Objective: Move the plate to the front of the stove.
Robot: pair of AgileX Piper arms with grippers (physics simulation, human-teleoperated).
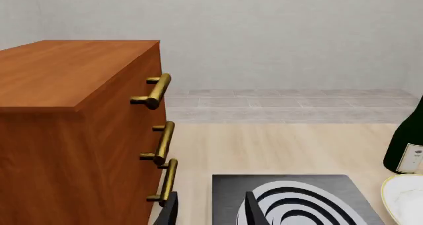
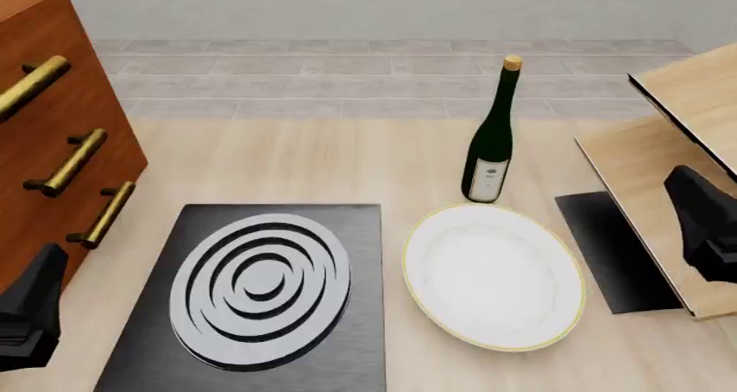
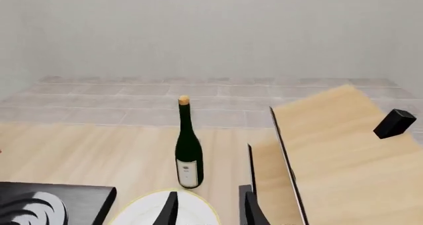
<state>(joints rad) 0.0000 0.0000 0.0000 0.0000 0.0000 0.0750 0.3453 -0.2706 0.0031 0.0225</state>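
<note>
The plate [image 2: 493, 275] lies flat on the worktop [image 2: 345, 163] just right of the stove [image 2: 255, 299], untouched. Both the left claw [image 1: 211, 210] and right claw [image 3: 209, 209] hang spread and empty, apparently poised before any reach.

Both arms sit low at the near edge of the surface, well apart. The left gripper [image 2: 29, 310] is at the near left corner, the right gripper [image 2: 705, 224] by the right edge. In each wrist view the two dark fingers [image 1: 252, 210] stand apart with nothing between them
</note>
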